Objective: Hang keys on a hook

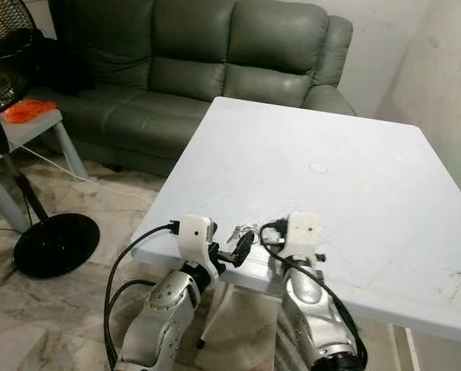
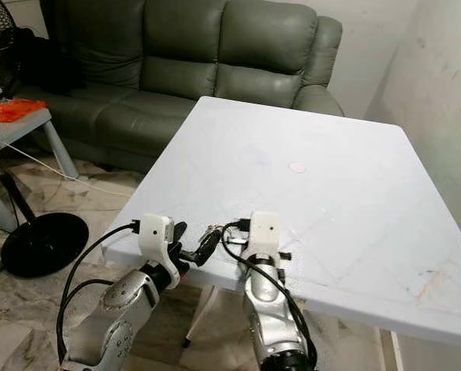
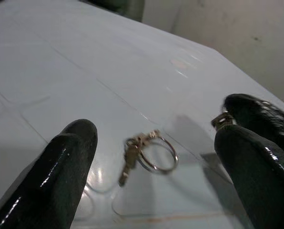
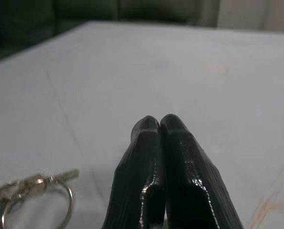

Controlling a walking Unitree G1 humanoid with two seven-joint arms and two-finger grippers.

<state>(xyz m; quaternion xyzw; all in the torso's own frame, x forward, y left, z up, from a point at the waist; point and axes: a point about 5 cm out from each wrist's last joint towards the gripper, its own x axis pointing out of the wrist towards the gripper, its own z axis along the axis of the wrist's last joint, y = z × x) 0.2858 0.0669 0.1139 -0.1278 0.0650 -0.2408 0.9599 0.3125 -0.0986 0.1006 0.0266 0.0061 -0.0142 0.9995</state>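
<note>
Plainly, one bunch of keys (image 3: 144, 152) on one ring lies on the white surface (image 1: 354, 178) near its front edge. Left pincer (image 3: 156, 162) gapes wide around it, gripping nothing; right pincer (image 4: 160, 125), just beside the keys, is closed and empty.

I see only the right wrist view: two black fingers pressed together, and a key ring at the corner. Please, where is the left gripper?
Observer: The left gripper is at the near edge of the white table, its fingers open, one on each side of the keys.
Operator: Are the keys already lifted?
Observer: No, the left wrist view shows them lying flat on the table, touched by neither finger.
Operator: Is a hook somewhere near?
Observer: I can make out no hook. Beyond the table stands a green sofa, and a black fan on the floor to the robot's left.
</note>
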